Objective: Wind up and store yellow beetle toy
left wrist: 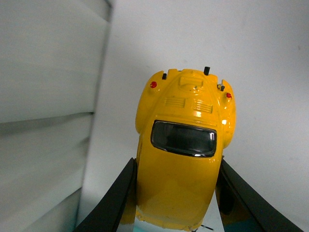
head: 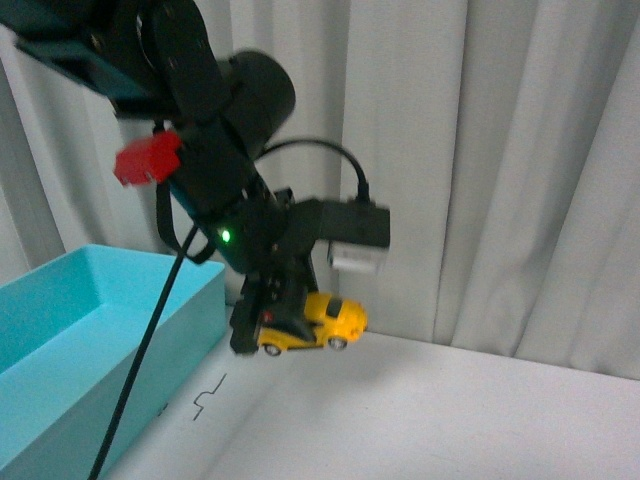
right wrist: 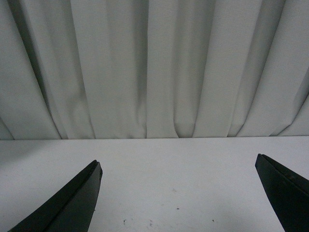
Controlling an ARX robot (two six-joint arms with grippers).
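The yellow beetle toy (head: 318,322) hangs in the air above the white table, near the light blue bin's far right corner. My left gripper (head: 262,318) is shut on it. In the left wrist view the yellow beetle toy (left wrist: 181,150) fills the middle, its dark window and red lights showing, with a black finger pressed against each side of its body. My left gripper (left wrist: 176,193) grips the car's sides. My right gripper (right wrist: 177,162) stands wide open over bare table, nothing between its fingers; the right arm is out of the front view.
A light blue open bin (head: 70,350) stands at the left of the table (head: 420,410). White curtains (head: 500,150) hang close behind the table. A black cable (head: 140,370) runs down from the left arm in front of the bin.
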